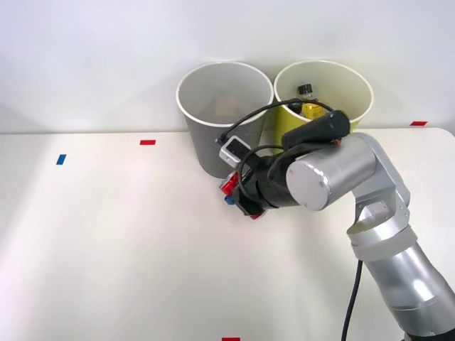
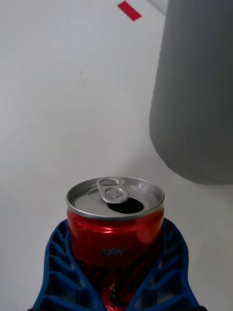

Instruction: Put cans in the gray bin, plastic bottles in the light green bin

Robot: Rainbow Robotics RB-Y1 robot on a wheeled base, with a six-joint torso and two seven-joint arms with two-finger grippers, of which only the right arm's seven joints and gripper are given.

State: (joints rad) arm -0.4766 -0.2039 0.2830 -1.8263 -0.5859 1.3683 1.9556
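"NEW" in pale letters on the red can (image 2: 115,228), just below its silver rim.

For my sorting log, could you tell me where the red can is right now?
The red can sits between the right gripper's blue fingers, close beside the gray bin's base.

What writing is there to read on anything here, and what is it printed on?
"NEW": small pale letters on the side of the red can, held in the right gripper.
Yellow label on the bottle inside the light green bin: too small to read.
Below "NEW" on the can: large dark "Coca-Cola" script, partly hidden.
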